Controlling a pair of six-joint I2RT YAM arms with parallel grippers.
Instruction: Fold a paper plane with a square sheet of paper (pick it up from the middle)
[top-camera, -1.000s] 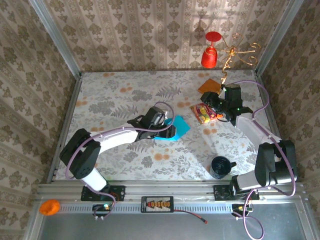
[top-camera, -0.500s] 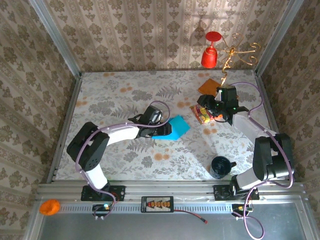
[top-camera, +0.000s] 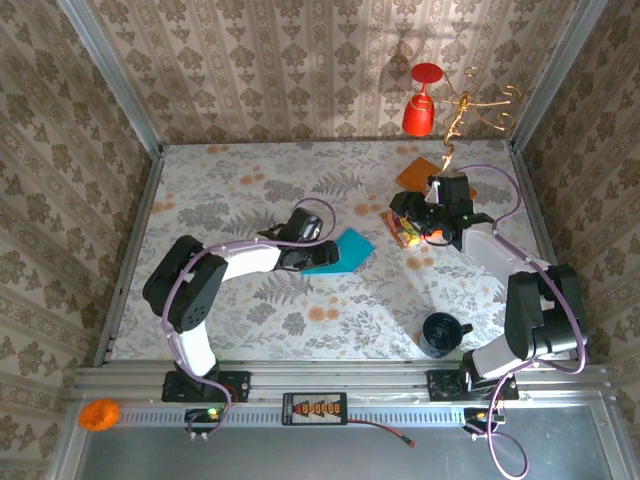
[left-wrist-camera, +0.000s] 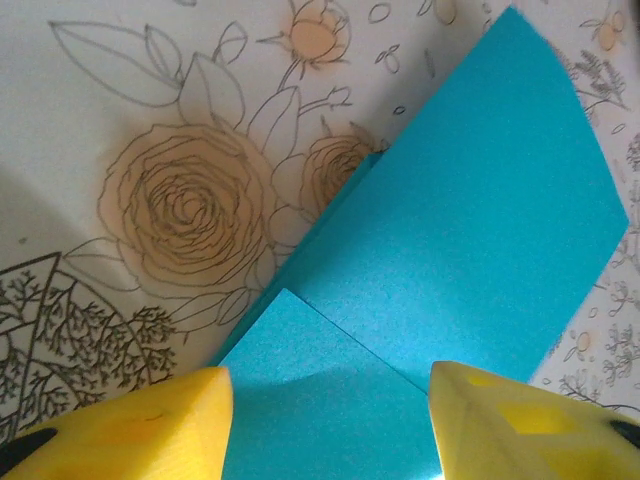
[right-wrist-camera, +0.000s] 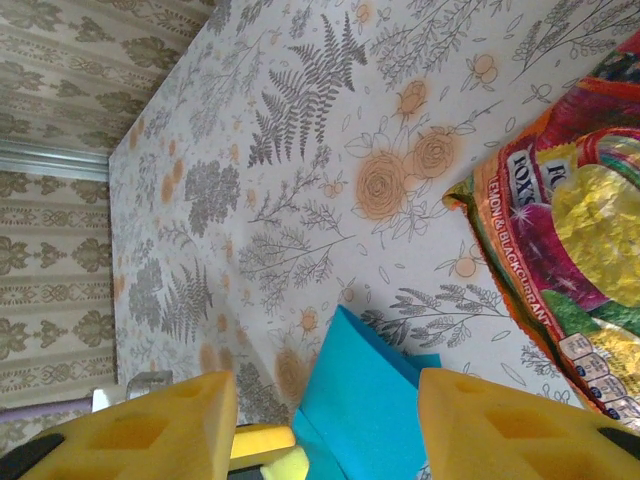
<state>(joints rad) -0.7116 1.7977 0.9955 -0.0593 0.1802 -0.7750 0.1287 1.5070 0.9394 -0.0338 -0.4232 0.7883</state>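
Note:
The square sheet of paper (top-camera: 340, 252) is teal and lies folded on the flowered table mid-scene, with a smaller flap over a larger layer (left-wrist-camera: 480, 220). It is a folded wedge, not a dart; the paper plane is out of view. My left gripper (top-camera: 305, 254) sits low at the sheet's left end. Its yellow fingers (left-wrist-camera: 130, 430) stand apart with the flap's corner lying between them (left-wrist-camera: 330, 430). My right gripper (top-camera: 412, 216) hovers over the snack packet, open and empty (right-wrist-camera: 325, 430). It faces the sheet (right-wrist-camera: 375, 400).
A red-and-yellow snack packet (top-camera: 405, 229) lies under the right gripper, also at the right wrist view's edge (right-wrist-camera: 580, 230). An orange card (top-camera: 418, 172) lies behind it. A black mug (top-camera: 443, 333) stands near the right base. A red glass (top-camera: 422, 100) and gold stand hang at the back wall.
The left gripper has come down lower and the sheet has settled flatter, shifted slightly left. The right gripper has crept left over the snack packet.

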